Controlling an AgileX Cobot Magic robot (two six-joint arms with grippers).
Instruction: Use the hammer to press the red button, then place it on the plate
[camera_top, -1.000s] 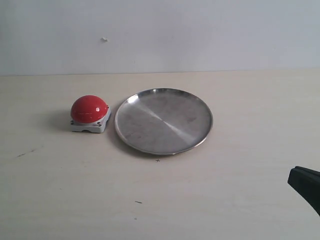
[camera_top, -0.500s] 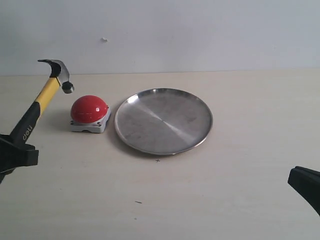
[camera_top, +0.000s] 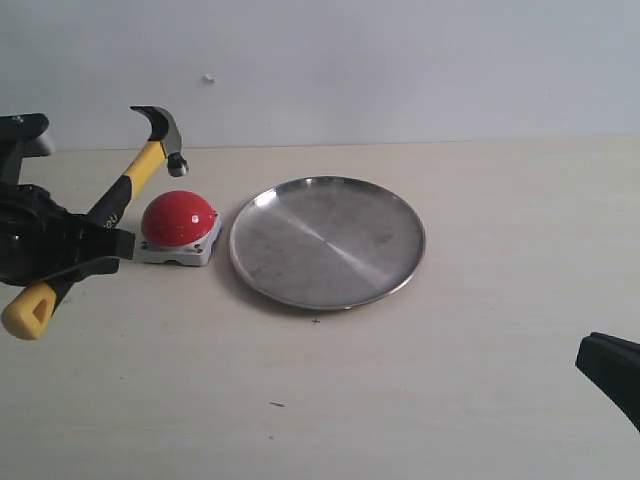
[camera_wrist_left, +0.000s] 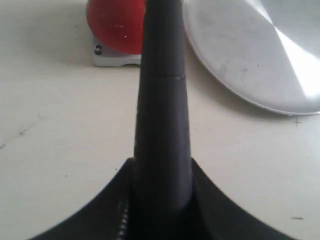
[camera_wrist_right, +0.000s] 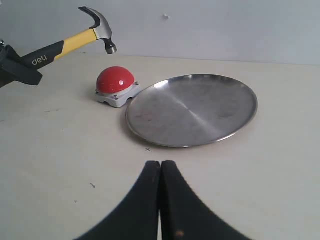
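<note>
My left gripper (camera_top: 85, 245) is shut on the black part of the hammer (camera_top: 130, 180) handle, holding it slanted in the air. The dark metal head (camera_top: 165, 135) hangs just above and a little behind the red button (camera_top: 178, 218), apart from the dome. In the left wrist view the black handle (camera_wrist_left: 162, 100) runs up the middle and covers part of the red button (camera_wrist_left: 115, 25). The silver plate (camera_top: 327, 240) lies right of the button with nothing on it. My right gripper (camera_wrist_right: 161, 167) is shut on nothing, well above the table near its front right, with the plate (camera_wrist_right: 192, 110) beyond it.
A pale wooden table (camera_top: 450, 380) carries everything, with a plain light wall (camera_top: 400, 70) behind it. A few small dark marks (camera_top: 276, 404) dot the table in front of the plate.
The left arm has come in from the left with the hammer. Its head has moved right, from left of the button to just over the dome. The right gripper has not moved.
</note>
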